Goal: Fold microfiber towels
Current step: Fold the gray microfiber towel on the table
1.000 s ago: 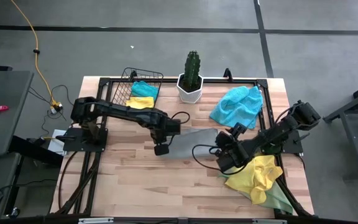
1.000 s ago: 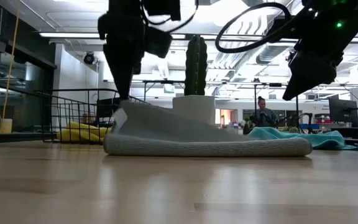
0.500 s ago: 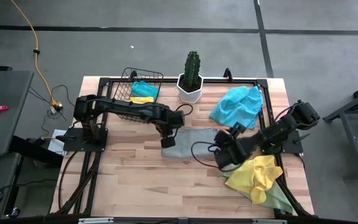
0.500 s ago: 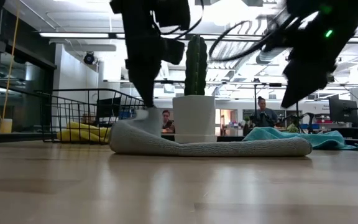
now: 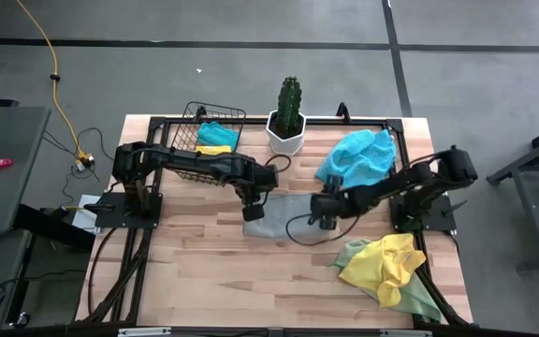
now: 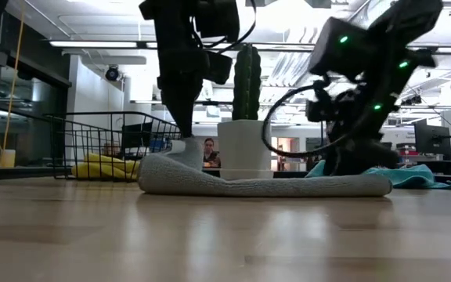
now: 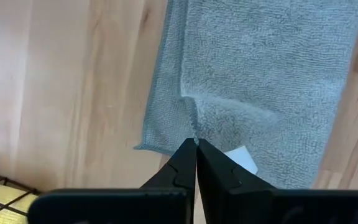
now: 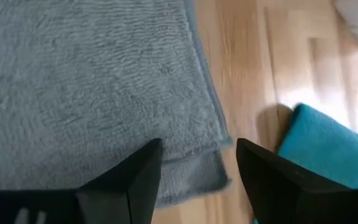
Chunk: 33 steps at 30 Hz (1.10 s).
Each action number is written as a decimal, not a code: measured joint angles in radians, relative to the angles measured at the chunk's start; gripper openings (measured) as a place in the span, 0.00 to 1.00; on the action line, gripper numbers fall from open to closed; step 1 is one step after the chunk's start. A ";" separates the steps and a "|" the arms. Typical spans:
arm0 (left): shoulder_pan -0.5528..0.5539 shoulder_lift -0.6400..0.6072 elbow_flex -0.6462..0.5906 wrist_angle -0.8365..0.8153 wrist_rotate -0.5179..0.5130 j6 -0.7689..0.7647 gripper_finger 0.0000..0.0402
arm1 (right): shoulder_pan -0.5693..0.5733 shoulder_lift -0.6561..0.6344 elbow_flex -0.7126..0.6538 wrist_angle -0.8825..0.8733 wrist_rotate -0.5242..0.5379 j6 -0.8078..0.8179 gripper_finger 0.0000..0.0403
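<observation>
A grey microfiber towel (image 5: 286,215) lies folded flat on the wooden table. My left gripper (image 5: 254,208) is shut on the towel's left end (image 6: 171,163). My right gripper (image 5: 327,212) hangs open low over the towel's right end, with a two-layered corner (image 8: 207,163) between its spread fingers; I cannot tell whether they touch it. A turquoise towel (image 5: 356,157) lies crumpled at the far right. A yellow towel (image 5: 385,264) lies on a pale green one (image 5: 421,301) at the near right. My left gripper pinches a small raised pucker of the grey towel (image 7: 194,134) between its two fingertips, close to the towel's left edge. The fingers come from above, pointing almost straight down. The rest of the towel lies on the table, humped only a little at the pinched spot.
A wire basket (image 5: 215,136) at the far left holds a turquoise and a yellow cloth. A cactus in a white pot (image 5: 288,120) stands at the far edge, just behind the grey towel. The near left half of the table (image 5: 204,271) is bare wood.
My left gripper has carried the grey towel's left end toward the right and far edge and lowered it, but the cloth still rises to the gripper's fingertips. My right gripper has swung from above the yellow towel toward the far edge and down to the grey towel's right end, turning as it went.
</observation>
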 joint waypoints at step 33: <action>-0.001 0.000 0.000 0.004 0.049 -0.012 0.00 | -0.408 0.006 0.052 0.041 -0.596 -0.139 0.34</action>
